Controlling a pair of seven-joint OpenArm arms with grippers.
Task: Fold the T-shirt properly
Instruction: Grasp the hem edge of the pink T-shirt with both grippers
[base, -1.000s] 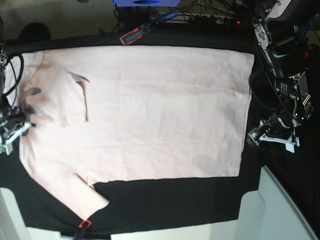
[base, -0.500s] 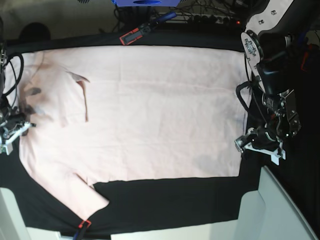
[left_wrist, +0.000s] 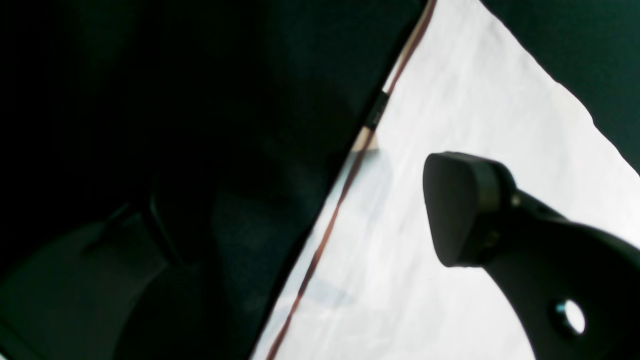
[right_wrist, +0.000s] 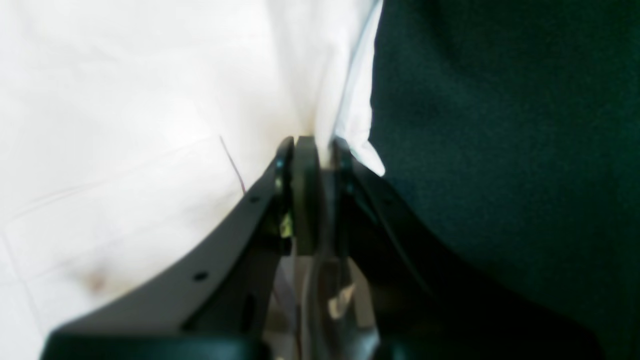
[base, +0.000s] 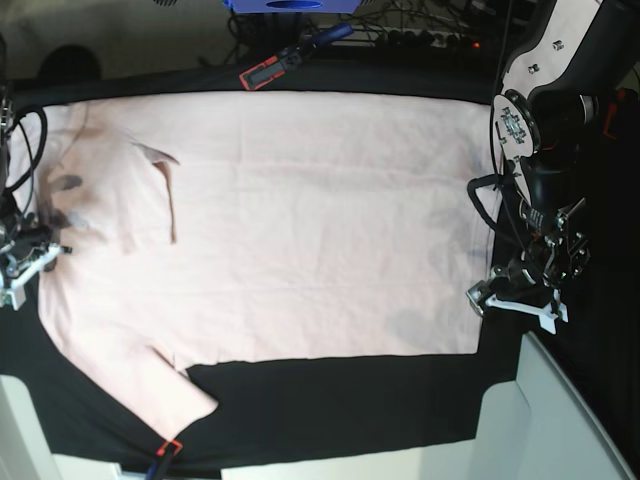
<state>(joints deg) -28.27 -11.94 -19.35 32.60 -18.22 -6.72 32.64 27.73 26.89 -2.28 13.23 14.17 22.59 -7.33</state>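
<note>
The pale pink T-shirt (base: 300, 220) lies spread flat, plain side up, on the black table cloth (base: 350, 400), with its hem to the right. One sleeve is folded in at the upper left. My left gripper (base: 508, 300) is open at the hem near the shirt's lower right corner. In the left wrist view the left gripper (left_wrist: 315, 220) straddles the hem edge, with one finger pad (left_wrist: 455, 210) over the shirt (left_wrist: 450, 100). My right gripper (base: 25, 262) is at the shirt's left edge. The right wrist view shows the right gripper (right_wrist: 320, 150) shut on a pinched fold of the shirt (right_wrist: 125, 100).
A red and black clamp (base: 262, 72) sits at the table's back edge and another (base: 165, 450) at the front edge. A white panel (base: 560, 420) stands at the front right. Cables and a blue object (base: 290, 5) lie behind the table.
My left arm has moved left and down, bringing its open gripper from beside the shirt to the hem. The right arm and the shirt have not moved.
</note>
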